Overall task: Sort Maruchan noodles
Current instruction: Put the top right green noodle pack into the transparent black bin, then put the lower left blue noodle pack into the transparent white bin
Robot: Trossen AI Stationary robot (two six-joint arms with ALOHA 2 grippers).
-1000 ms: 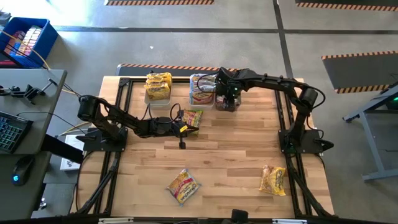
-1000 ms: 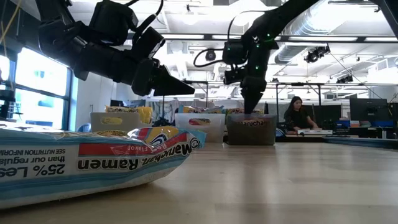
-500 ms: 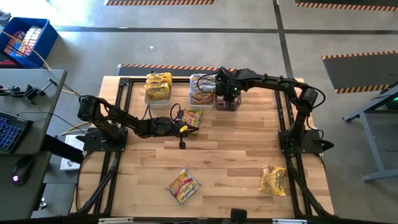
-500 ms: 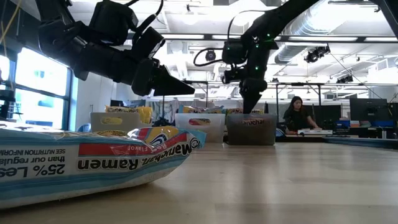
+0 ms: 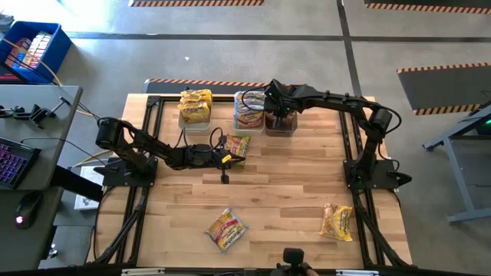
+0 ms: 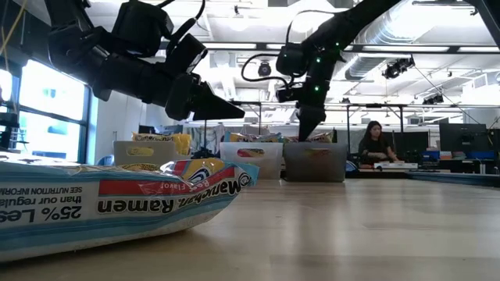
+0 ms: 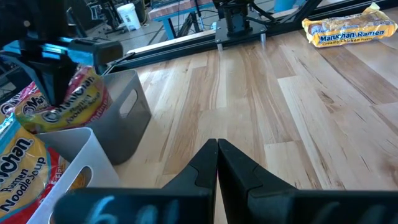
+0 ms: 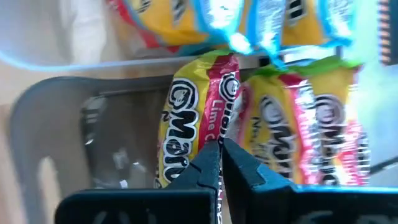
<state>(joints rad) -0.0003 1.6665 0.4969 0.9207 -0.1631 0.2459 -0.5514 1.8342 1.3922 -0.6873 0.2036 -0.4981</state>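
Your right gripper (image 8: 219,149) is pinching fully closed on the edge of a yellow-and-red noodle packet (image 8: 194,118), holding it over the dark bin (image 5: 280,123) at the far edge of the table (image 5: 291,199). Your left gripper (image 7: 217,147) is hovering above bare wood with its fingers pressed together, gripping nothing, right next to a green-trimmed packet (image 5: 238,146) lying near the table's middle. You are looking at 3 bins along the far edge: the dark one, a clear middle bin (image 5: 248,111) and a left bin (image 5: 195,107), each holding packets. 3 packets are lying loose on the table: the green-trimmed one, a near-centre packet (image 5: 227,230) and a near-right packet (image 5: 337,221).
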